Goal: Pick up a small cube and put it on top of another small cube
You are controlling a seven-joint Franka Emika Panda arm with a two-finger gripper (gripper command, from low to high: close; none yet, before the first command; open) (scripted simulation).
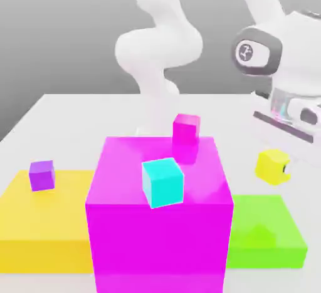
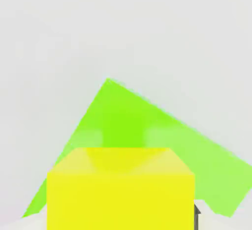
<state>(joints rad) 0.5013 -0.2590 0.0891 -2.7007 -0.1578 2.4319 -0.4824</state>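
At the right of the exterior view, above the green slab point(image 1: 266, 232), the gripper point(image 1: 283, 171) is clamped tight on the small yellow cube point(image 1: 271, 165), a plain-faced, bright, sharp-edged block that looks light and rigid, best pinched squarely across two opposite flat faces.

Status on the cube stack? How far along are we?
Done: the gripper is shut on the small yellow cube, which hangs in the air above the green slab. In hand: carrying that cube. Left: set it on another small cube; the cyan cube and magenta cube on the big magenta block and the purple cube on the yellow slab each sit bare on top.
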